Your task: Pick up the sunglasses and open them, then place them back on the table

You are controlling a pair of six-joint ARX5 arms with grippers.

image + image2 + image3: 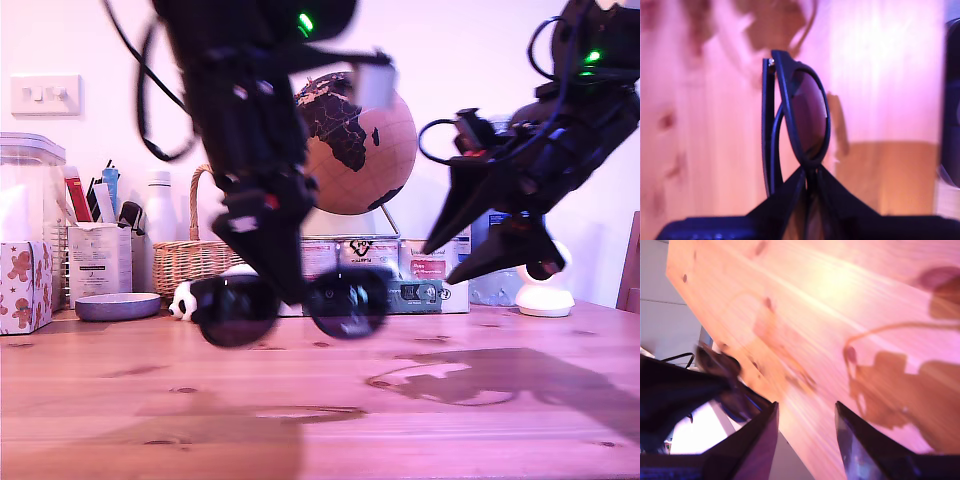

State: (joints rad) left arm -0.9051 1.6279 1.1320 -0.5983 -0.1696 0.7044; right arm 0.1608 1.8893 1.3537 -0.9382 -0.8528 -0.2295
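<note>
The surface (330,420) lies bare in the foreground of the exterior view, its reddish grain and dark knots carrying only shadows. Above it, lifted clear of the wood, hang the sunglasses (292,303), so the pick-up looks done.

My first claw (810,172) is pinched tight on the sunglasses (802,117) at the bridge between the lenses, its fingers meeting in a narrow point there. In the first wrist view one thin arm lies folded close against the back of the frame, hinge beside the lens rim, so the opening step appears not yet done. Whether the other arm is folded too I cannot tell; it is hidden.

My second claw (805,432) is some way from the sunglasses, toward the exterior view's right, raised above the surface (840,315) and tilted down at it. Its fingers stand parted with bare wood showing between them, and it has hold of nothing.

Beyond the sunglasses, along the back of the surface, stand a globe (355,145), a wicker basket (195,262) and a row of boxes.

What is left, as I judge it: my second claw must come across to the sunglasses, swing the folded arms out, and then the pair goes back down on the surface.
</note>
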